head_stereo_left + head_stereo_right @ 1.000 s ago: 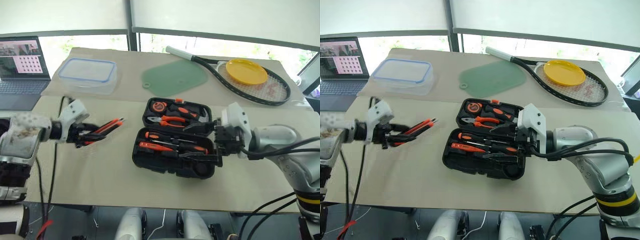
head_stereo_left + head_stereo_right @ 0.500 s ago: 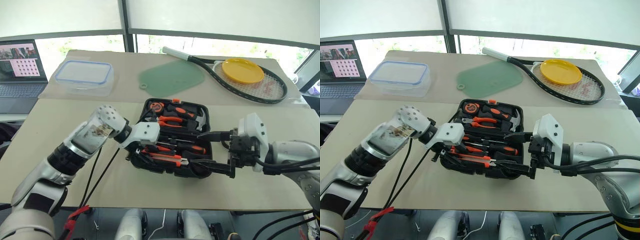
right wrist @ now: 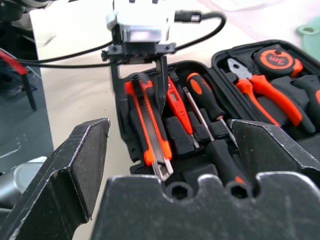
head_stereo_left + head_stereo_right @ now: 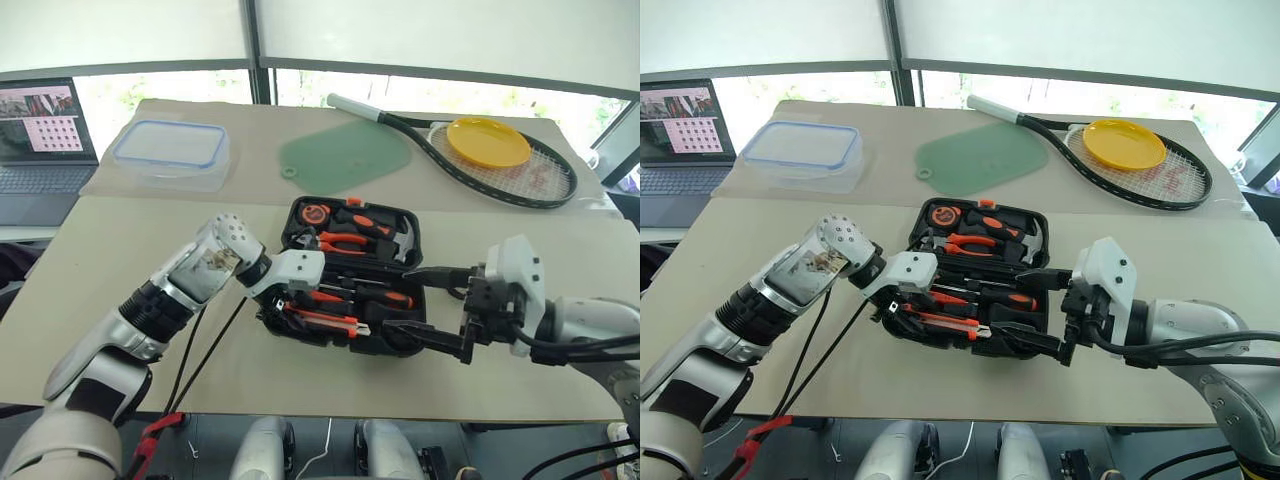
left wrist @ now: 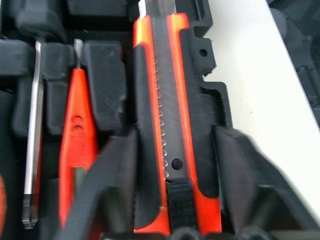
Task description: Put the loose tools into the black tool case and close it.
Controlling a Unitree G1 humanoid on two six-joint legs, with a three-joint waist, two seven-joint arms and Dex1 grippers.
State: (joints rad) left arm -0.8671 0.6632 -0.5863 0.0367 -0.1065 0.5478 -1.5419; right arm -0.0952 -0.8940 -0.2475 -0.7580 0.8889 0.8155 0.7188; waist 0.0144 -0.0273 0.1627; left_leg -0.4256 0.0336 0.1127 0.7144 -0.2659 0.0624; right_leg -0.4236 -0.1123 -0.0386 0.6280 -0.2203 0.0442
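Note:
The black tool case (image 4: 398, 338) lies open in the middle of the table. An orange-and-black utility knife (image 5: 165, 125) rests in the slot along its near edge. My left gripper (image 4: 285, 305) stands open over the knife's handle end, its fingers (image 5: 240, 185) straddling it. Beside the knife lie the small orange tester screwdriver (image 3: 176, 100) and an orange-black-handled screwdriver (image 3: 205, 102). My right gripper (image 4: 398, 297) is wide open at the case's right end, holding nothing. The tape roll is out of view.
Pliers (image 4: 345, 242), a hammer (image 4: 400, 235) and a round tape measure (image 4: 318, 213) fill the lid half. A clear blue-rimmed box (image 4: 172, 152), green mat (image 4: 345, 157), racket (image 4: 500, 170) with yellow plate (image 4: 492, 142) lie at the back, a laptop (image 4: 40, 140) far left.
My left arm swung in from the table's left, carrying the knife to the case. The knife now lies in its slot and the fingers have spread off it. The right gripper drew slightly right.

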